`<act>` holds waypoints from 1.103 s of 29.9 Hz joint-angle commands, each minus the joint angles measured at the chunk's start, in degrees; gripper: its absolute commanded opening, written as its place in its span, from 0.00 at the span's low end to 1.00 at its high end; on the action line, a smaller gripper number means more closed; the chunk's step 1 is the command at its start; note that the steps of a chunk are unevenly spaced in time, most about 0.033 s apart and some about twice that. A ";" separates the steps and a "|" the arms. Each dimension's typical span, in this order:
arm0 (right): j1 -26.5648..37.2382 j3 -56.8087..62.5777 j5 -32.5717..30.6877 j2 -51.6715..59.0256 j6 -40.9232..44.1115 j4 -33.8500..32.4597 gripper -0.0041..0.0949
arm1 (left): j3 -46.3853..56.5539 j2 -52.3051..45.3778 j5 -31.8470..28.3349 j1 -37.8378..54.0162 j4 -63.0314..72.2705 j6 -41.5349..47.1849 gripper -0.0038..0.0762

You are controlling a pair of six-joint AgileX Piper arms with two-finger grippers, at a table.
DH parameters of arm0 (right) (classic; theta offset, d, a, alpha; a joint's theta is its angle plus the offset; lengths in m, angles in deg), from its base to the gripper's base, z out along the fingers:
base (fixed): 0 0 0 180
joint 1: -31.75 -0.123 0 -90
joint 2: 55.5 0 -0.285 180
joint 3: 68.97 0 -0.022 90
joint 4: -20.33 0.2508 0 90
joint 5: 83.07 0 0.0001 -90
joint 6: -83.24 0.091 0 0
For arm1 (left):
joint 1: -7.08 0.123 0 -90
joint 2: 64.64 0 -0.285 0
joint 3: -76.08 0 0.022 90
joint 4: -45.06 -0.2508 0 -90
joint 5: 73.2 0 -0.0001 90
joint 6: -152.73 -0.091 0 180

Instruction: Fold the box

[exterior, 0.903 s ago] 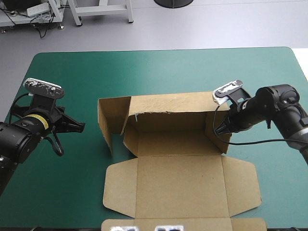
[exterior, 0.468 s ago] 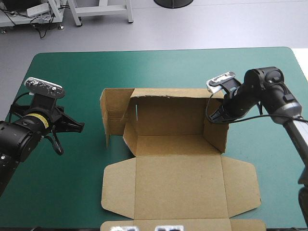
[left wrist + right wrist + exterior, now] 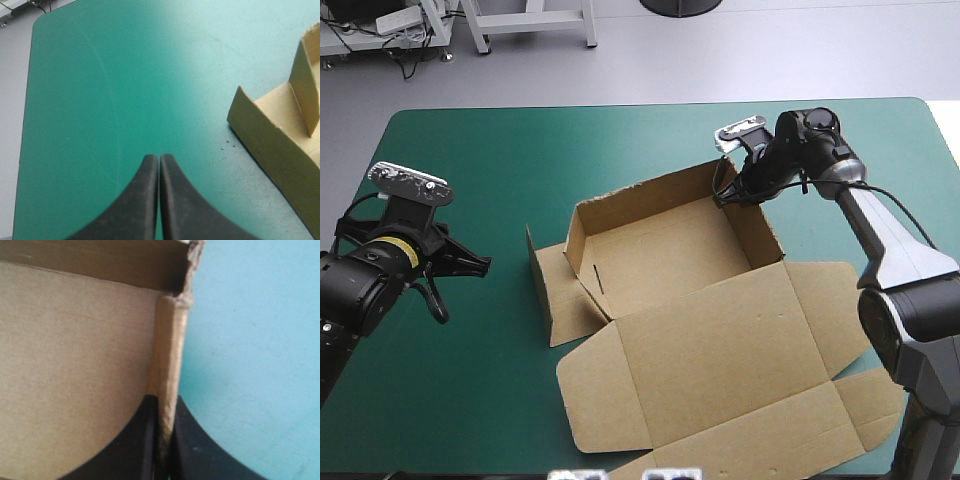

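The brown box [image 3: 660, 250] lies mid-table as an open tray turned at an angle, with its walls raised. Its lid [image 3: 720, 360] lies flat toward the front right. A side flap [image 3: 552, 300] sticks out on the left. My right gripper [image 3: 722, 197] is shut on the tray's right wall at the far corner. In the right wrist view the wall's edge [image 3: 167, 355] runs up from between the right gripper [image 3: 164, 402] fingers. My left gripper [image 3: 485, 262] is shut on nothing, well left of the box. The left wrist view shows the left gripper [image 3: 159, 158] over bare cover, the box [image 3: 280, 145] off to one side.
The teal-green cover [image 3: 520, 150] is bare along the far side and at the left. The lid's outer flaps [image 3: 865, 400] reach close to the table's front right edge.
My right gripper has moved toward the far left with the wall in it. The whole box has turned with it, and the lid has swung toward the front right. The left arm has stayed put.
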 commanded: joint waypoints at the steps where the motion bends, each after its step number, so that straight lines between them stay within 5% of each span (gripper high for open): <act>1: -0.13 -1.91 -5.59 0.79 -2.31 -1.28 0.15 | -1.79 -0.60 -2.70 -0.07 -0.56 0.49 0.05; 9: -0.13 -11.10 -7.18 1.00 3.09 -2.17 0.72 | -1.79 -0.60 -3.76 -0.07 -0.69 0.49 0.05; 30: -0.13 3.09 -7.28 1.59 6.39 -0.88 0.72 | -1.79 -0.38 -2.18 -0.07 1.07 0.49 0.05; 33: -0.13 3.09 -7.18 1.49 6.15 0.17 0.64 | -1.79 0.32 -2.07 -0.07 1.07 0.49 0.05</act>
